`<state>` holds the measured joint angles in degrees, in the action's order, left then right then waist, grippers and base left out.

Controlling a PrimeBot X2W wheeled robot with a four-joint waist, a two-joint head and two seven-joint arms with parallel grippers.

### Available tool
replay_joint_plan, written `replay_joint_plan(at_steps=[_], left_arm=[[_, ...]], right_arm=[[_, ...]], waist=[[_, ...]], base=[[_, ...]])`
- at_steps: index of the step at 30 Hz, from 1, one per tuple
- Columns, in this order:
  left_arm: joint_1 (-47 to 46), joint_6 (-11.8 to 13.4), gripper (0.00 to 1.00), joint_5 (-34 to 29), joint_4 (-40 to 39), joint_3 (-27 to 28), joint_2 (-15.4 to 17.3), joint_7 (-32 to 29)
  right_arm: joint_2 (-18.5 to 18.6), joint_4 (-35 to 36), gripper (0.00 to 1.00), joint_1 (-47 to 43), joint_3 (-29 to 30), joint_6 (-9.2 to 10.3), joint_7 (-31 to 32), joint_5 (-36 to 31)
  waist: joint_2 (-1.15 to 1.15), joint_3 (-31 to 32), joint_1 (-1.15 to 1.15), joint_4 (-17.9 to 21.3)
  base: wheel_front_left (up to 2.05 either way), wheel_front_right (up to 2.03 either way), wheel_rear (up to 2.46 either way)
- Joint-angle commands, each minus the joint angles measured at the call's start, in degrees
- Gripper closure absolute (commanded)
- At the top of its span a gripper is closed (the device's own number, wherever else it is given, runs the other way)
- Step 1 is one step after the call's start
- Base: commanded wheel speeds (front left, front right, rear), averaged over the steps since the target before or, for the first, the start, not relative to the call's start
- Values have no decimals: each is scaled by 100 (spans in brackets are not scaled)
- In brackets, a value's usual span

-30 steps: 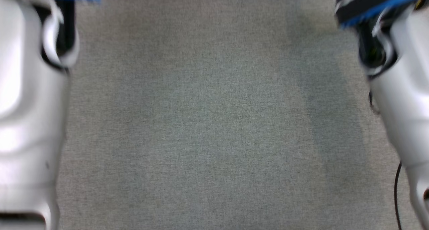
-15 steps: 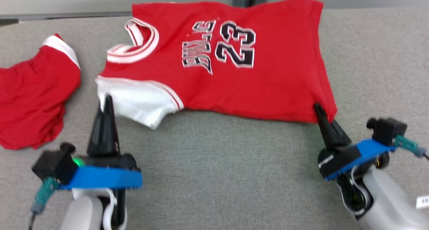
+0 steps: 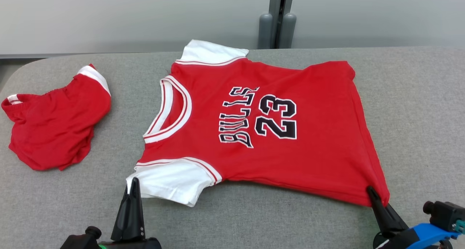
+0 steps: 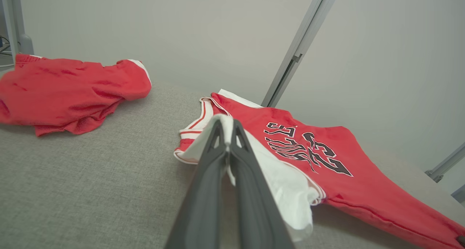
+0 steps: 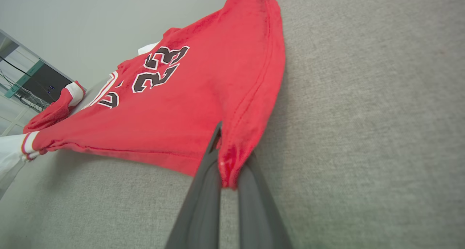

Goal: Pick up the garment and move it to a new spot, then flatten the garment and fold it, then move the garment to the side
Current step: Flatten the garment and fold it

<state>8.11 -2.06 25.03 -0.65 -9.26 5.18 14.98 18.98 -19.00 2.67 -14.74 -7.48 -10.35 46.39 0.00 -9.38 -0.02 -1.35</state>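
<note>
Fingers of the left gripper (image 3: 134, 182) are clenched on the jersey's (image 3: 269, 133) white sleeve (image 3: 170, 182); the right gripper (image 3: 370, 190) is clamped on its hem corner.
Crumpled red shorts (image 3: 54, 125) lie well apart on the jersey's left, and a grey post (image 3: 278, 20) stands behind the table (image 3: 417, 114). The jersey lies mid-table beyond both grippers, its near edge stretched between them. It is spread face up, neck to the left: red, with white sleeves, striped trim and black "BULLS 23".
</note>
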Motion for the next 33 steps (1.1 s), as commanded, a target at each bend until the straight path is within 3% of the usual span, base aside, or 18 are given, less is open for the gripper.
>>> replay_joint_plan(at_steps=[1,9,17,33], left_arm=[[62,21,100,-36,-78,-6,-2,1],[-158,-36,100,-112,-170,-138,124,-119],[-1052,-194,100,-236,40,-161,382,-286],[-3075,-425,100,-289,1682,-180,780,-169]], right_arm=[[-36,144,100,-171,126,-3,78,-79],[-468,852,100,-541,679,-3,784,-481],[-782,1399,100,-271,954,-3,1298,-713],[-1081,1283,100,779,1121,-3,1887,-608]], waist=[[0,22,2,8],[0,47,2,55],[0,-193,2,235],[0,-955,2,558]], base=[[0,0,0],[0,0,0],[0,0,0],[0,0,0]])
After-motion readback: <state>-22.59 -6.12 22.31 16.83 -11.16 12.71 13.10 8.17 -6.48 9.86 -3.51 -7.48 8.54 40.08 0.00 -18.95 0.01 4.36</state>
